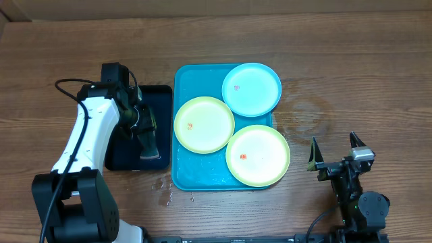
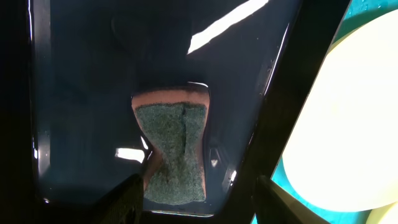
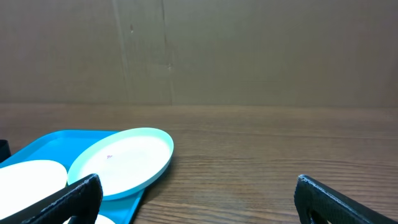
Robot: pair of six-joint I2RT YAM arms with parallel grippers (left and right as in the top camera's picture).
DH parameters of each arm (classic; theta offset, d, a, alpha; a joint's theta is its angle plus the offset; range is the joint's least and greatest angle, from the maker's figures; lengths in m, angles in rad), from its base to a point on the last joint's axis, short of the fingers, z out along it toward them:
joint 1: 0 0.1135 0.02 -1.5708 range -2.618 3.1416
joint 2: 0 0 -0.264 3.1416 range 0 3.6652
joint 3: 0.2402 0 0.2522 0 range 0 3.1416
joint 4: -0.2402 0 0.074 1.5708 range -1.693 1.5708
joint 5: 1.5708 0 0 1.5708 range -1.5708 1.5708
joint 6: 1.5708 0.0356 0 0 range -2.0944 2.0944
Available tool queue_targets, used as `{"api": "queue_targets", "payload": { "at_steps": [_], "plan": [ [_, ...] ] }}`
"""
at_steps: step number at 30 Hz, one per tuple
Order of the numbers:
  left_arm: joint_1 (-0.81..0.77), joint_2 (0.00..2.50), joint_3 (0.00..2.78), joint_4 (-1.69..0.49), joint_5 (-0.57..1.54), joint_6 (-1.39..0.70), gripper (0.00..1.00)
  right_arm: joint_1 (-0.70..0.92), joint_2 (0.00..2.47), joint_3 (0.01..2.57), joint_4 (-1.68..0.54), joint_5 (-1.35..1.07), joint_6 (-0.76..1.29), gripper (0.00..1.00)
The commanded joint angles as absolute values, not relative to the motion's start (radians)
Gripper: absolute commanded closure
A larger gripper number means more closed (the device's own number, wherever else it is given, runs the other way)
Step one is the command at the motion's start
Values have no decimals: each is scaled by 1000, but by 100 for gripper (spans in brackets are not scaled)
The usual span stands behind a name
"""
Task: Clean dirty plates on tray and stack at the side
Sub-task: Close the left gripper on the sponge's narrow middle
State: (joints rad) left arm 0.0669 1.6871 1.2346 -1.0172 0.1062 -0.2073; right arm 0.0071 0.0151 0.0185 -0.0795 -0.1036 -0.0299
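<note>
Turquoise tray [image 1: 182, 172]: large, rectangular, with rounded corners and a raised rim. It lies at the centre of the overhead frame and its surface looks wet.

Light blue plate [image 1: 256, 94]: upper right of the tray, overhanging the rim there. One red-orange speck sits left of its centre.

First yellow-green plate [image 1: 209, 121]: left-centre of the tray, just beside the blue plate, with one speck on its left half.

Second yellow-green plate [image 1: 263, 152]: lower right of the tray, overhanging the right rim, with one speck left of centre. It appears to touch the other two plates at their edges, though any overlap cannot be told.

Black tray [image 1: 162, 94]: smaller and narrower, just left of the turquoise tray.

Sponge [image 2: 173, 149]: green scouring face up with an orange-brown body, waisted in shape. It lies flat in the black tray.

Left gripper [image 2: 199, 205]: above the black tray with jaws part open, one finger on each side of the sponge's near end, gripping nothing.

Right gripper [image 1: 334, 150]: lower right of the overhead frame, well apart from the tray, jaws wide and empty.

Wooden table [image 1: 351, 61]: bears everything listed.

Water drops [image 1: 165, 192]: on the wood by the turquoise tray's lower left corner.
</note>
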Motion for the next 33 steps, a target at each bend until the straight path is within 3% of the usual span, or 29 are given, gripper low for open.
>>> {"api": "queue_targets", "payload": {
  "at_steps": [1, 12, 14, 17, 18, 21, 25, 26, 28, 29, 31, 33],
  "plan": [
    [65, 1687, 1224, -1016, 94, -217, 42, 6, 10, 8, -75, -98, -31, 0],
    [67, 1687, 1222, -1011, 85, -217, 44, 6, 10, 8, -75, -98, -31, 0],
    [67, 1687, 1219, -1011, 85, -217, 54, 6, 10, 8, -75, -98, -31, 0],
    [67, 1687, 1212, -1011, 86, -217, 88, 6, 9, 8, -75, -98, -31, 0],
    [67, 1687, 1212, -1011, 86, -217, 94, 6, 10, 8, -75, -98, -31, 0],
    [65, 1687, 1212, -1000, 95, -216, 96, 6, 9, 8, -75, -98, -31, 0],
    [65, 1687, 1213, -978, 97, -216, 96, 6, 10, 8, -75, -98, -31, 0],
    [65, 1687, 1213, -983, 97, -217, 90, 6, 10, 8, -75, -98, -31, 0],
    [65, 1687, 1213, -1015, 96, -217, 63, 6, 10, 8, -75, -98, -31, 0],
    [65, 1687, 1213, -1032, 97, -217, 54, 6, 10, 8, -75, -98, -31, 0],
    [65, 1687, 1213, -1065, 99, -218, 47, 6, 10, 8, -75, -98, -31, 0],
    [64, 1687, 1213, -1090, 109, -218, 46, 6, 9, 8, -75, -98, -31, 0]
  ]
}}
